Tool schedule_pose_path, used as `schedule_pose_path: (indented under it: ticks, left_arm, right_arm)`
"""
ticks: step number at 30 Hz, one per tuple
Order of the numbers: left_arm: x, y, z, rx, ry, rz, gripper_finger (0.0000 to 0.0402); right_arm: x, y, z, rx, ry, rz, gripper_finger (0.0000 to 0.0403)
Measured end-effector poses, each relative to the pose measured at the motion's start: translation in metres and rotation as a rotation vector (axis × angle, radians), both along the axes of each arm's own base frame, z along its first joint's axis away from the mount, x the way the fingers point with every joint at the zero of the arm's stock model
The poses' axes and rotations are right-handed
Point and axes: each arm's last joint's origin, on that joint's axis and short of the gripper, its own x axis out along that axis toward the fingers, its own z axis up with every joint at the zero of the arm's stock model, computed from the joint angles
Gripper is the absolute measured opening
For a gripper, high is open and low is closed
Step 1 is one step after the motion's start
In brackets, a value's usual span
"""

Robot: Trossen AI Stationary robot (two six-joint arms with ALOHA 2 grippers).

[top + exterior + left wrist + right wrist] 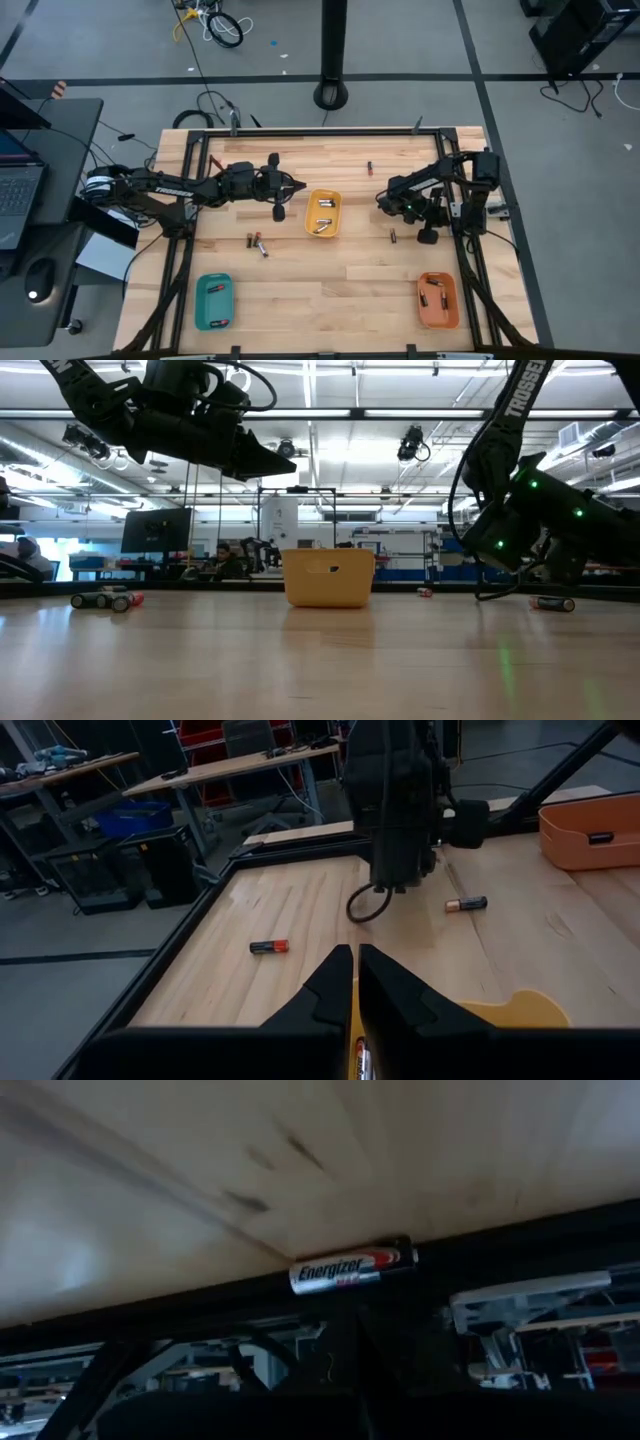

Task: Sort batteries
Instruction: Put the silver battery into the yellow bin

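Note:
My left gripper (283, 203) is shut and empty, raised above the table just left of the yellow tray (322, 213); it also shows in the low view (285, 465). The yellow tray holds a few batteries (322, 226). Loose batteries lie left of it (257, 241), at the far middle (368, 166) and right of the tray (393, 236). My right gripper (425, 218) is low near the table's right edge. Its wrist view shows an Energizer battery (352, 1268) lying against the black table frame.
A teal tray (213, 300) stands at the near left and an orange tray (437, 300) at the near right, each with batteries in it. A black frame (320, 131) rims the table. Bare wood lies between the near trays.

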Motion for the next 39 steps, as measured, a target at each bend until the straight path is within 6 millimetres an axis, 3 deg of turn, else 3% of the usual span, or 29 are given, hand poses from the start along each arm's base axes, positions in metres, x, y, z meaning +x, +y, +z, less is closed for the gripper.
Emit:
schedule_pose_path:
  ticks: [12,39]
  left_arm:
    - [0.0,0.0,-0.001,0.002,0.007,0.003,0.0028]
    - [-0.001,0.001,-0.004,0.003,0.041,0.032,0.0028]
  right_arm:
    - [-0.012,-0.012,-0.009,-0.013,-0.014,-0.007,0.0007]
    - [-0.013,-0.015,-0.008,0.015,-0.013,-0.051,0.0007]
